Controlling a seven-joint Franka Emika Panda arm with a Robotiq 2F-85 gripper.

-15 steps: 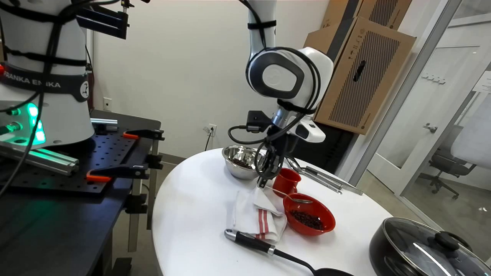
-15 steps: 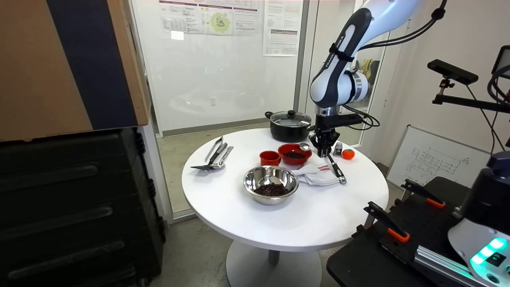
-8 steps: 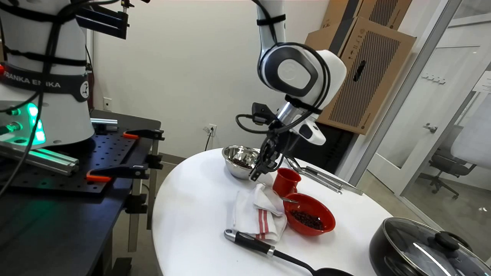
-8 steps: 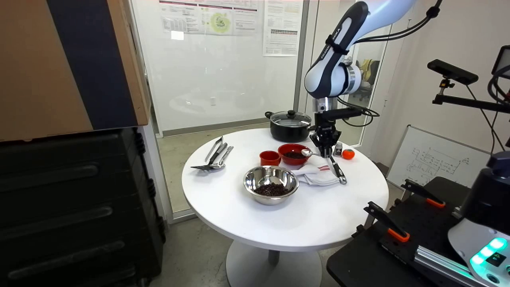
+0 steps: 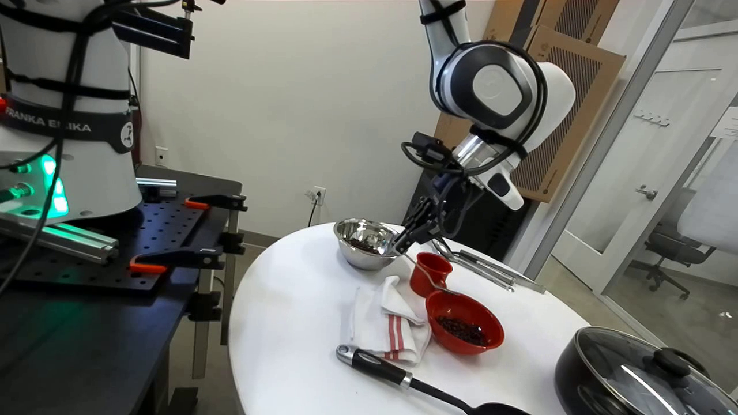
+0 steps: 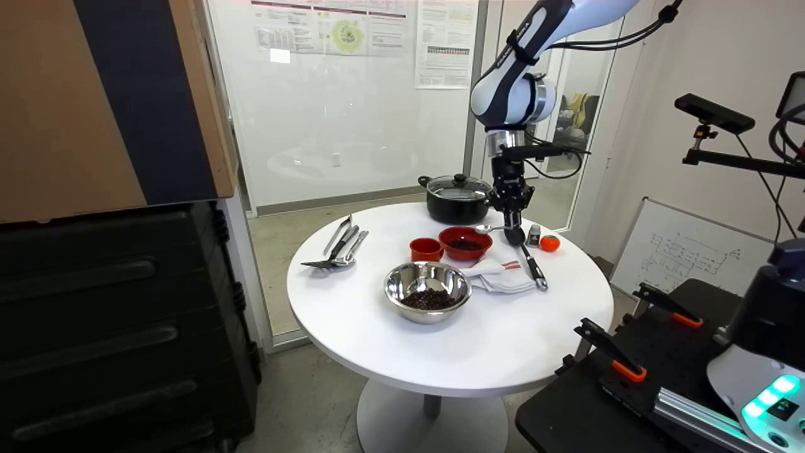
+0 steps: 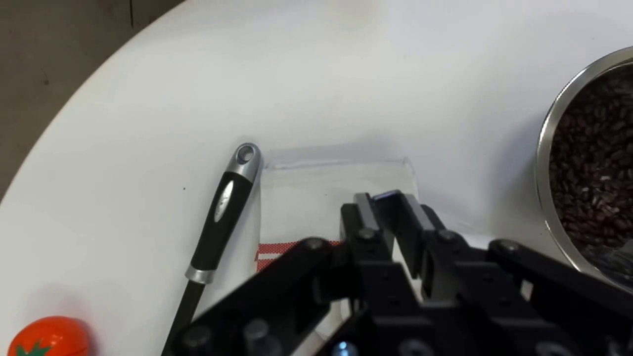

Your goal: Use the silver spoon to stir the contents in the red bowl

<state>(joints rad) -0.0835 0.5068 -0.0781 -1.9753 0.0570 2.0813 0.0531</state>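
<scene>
The round white tabletop is the largest surface, and the arm hangs over it. The biggest vessel on it is the black pot. Its glass lid is on, what lies inside cannot be made out, and in an exterior view the frame's lower corner cuts both off.

Next in size comes the shiny steel bowl, with dark brown beans covering its bottom. The right edge of the wrist view slices through it, and in an exterior view the jaws hide a bit of its rim.

The red bowl is wide and shallow; the contents, dark and loose, lie low in it. Just beside it is a folded white cloth with red stripes, partly covered by the jaws in the wrist view. A black-handled utensil lies beside the cloth, its head cut off in an exterior view.

The red cup stands upright beside the red bowl, its inside hard to read.

The jaws are drawn narrow, gripping the silver spoon by its handle. The spoon's head is at the red bowl's rim, apart from the contents; whether it touches the rim is unclear.

Smallest are a tomato, cut off in the wrist view, and a little bottle near it.
</scene>
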